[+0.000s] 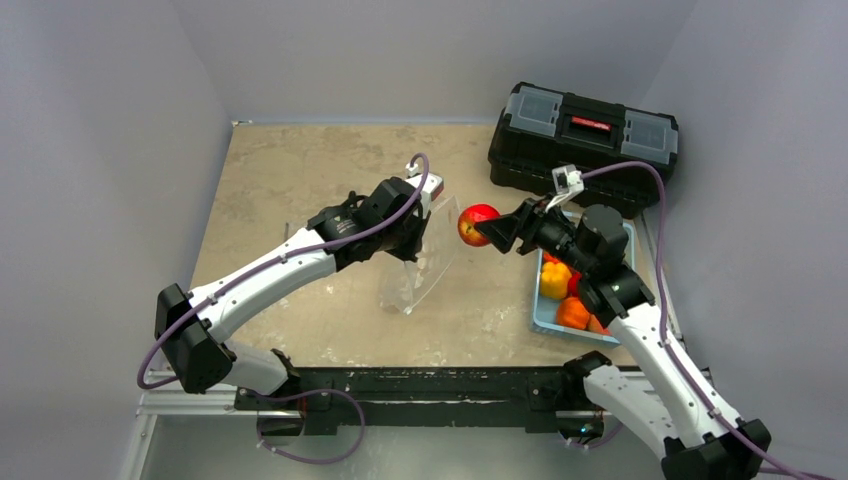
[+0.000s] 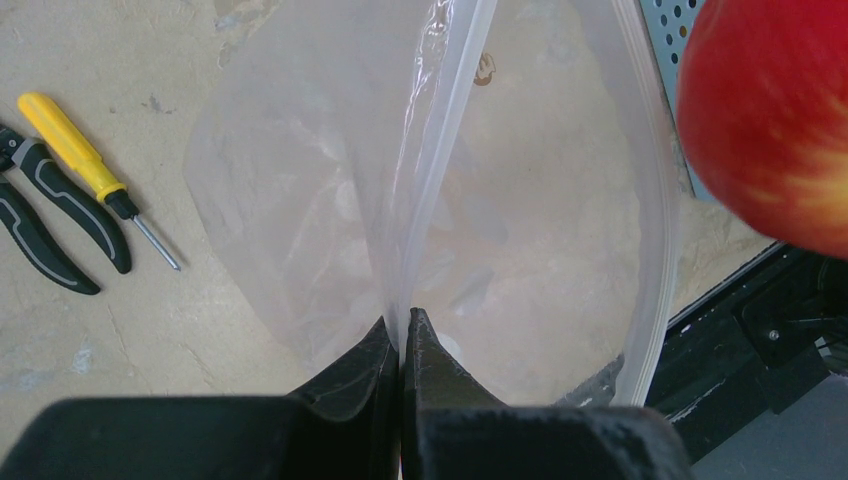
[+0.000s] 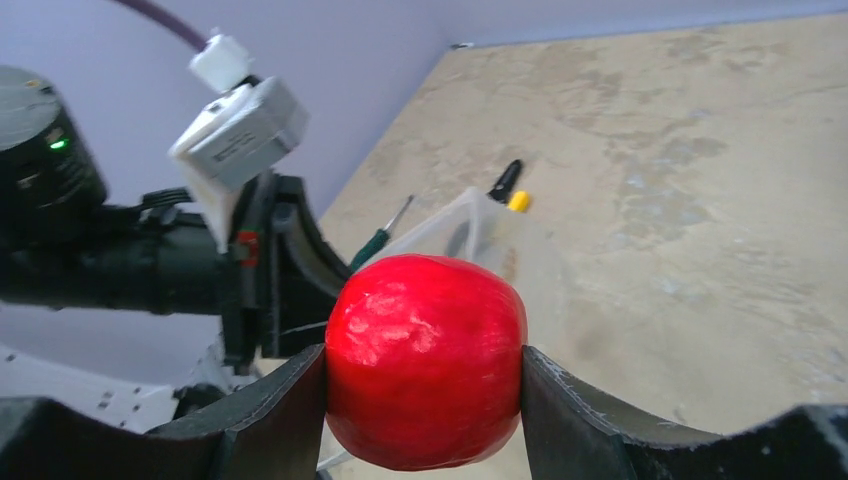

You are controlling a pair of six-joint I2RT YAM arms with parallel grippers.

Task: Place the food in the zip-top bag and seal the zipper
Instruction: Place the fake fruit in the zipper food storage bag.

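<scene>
Left end effector (image 2: 402,330): clenched on one lip of the zip-top bag (image 1: 418,268), which hangs upright over the counter (image 1: 300,170), mouth gaping toward the right arm. Right end effector (image 3: 424,380): grasping a red apple (image 1: 478,224), just beside that mouth, not yet inside. Other food (image 1: 556,280): in the blue tray (image 1: 541,322). Advice: carry the apple well past the zipper (image 2: 432,150) before letting go; keep the held lip taut

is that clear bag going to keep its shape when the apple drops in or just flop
Probably floppy: the zip-top bag is thin, wrinkled film, held up by the left gripper pinching one edge. It likely sags or swings when the red apple lands. Its mouth may narrow, as only one side is held.
</scene>
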